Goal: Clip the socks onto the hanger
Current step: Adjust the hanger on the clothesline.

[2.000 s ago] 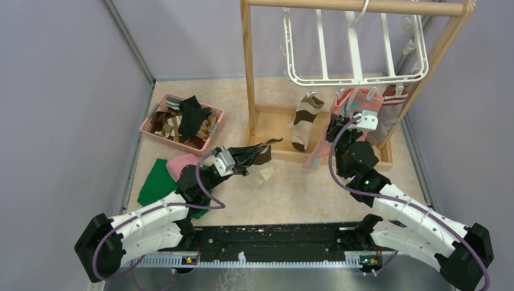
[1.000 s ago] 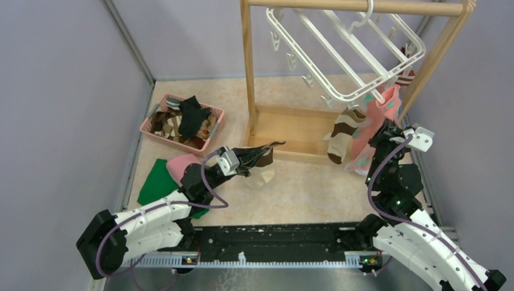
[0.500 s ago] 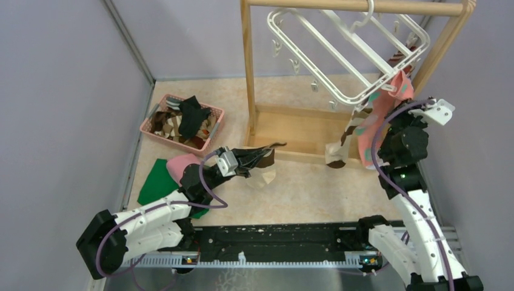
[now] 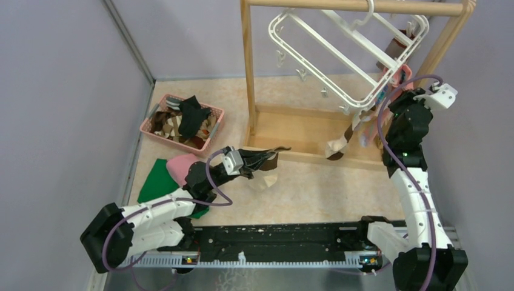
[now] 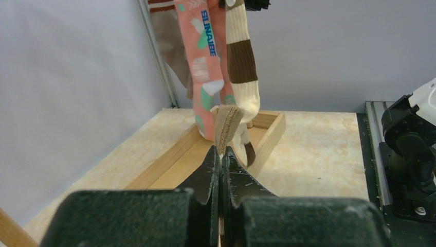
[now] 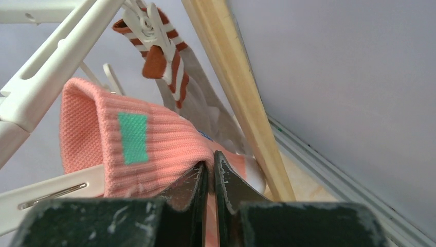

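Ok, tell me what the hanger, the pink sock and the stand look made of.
Hanger: probably plastic, going by its smooth white moulded bars with a slight sheen.
Pink sock: matte knitted fabric, with ribbed loops visible at the cuff.
Stand: wood, likely unpainted, pale with a fine straight grain.

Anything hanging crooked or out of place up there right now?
Yes. The hanger hangs steeply tilted from the wooden stand, not level. The right gripper is shut on the cuff of the salmon sock beside its rim, probably pulling it askew. The left gripper is shut on a brown sock; nothing odd there.
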`<state>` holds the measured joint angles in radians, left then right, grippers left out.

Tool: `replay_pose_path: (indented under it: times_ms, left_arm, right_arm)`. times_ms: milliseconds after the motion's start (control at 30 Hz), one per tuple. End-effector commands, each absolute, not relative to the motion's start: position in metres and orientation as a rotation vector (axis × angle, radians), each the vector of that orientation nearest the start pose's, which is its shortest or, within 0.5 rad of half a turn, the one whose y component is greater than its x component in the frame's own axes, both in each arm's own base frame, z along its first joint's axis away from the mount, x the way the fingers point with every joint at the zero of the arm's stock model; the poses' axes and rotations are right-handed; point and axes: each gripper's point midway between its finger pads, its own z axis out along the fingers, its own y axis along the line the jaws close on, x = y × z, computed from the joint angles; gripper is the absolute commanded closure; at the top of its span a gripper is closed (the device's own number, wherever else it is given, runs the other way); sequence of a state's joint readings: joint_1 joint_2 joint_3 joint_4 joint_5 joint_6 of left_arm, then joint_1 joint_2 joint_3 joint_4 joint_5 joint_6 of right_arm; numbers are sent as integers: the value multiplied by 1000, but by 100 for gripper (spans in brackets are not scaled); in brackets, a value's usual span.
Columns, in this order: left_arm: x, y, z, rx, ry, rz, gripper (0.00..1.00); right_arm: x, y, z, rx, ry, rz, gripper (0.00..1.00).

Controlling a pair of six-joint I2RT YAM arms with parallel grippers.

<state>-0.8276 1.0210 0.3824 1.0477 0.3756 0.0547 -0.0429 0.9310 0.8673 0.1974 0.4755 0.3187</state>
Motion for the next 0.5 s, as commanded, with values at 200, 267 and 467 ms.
replay_pose_path:
  times_ms: [200, 267, 467]
  left_arm:
    - [185, -317, 320, 852, 830, -973, 100]
    - [186, -320, 319, 856, 828, -981, 100]
    - [187, -328, 313, 883, 830, -1001, 100]
  right_arm:
    - [358, -88, 403, 614, 1212, -5, 90]
    - [360, -90, 406, 606, 1207, -2, 90]
    - [377, -99, 414, 618, 1208, 10, 91]
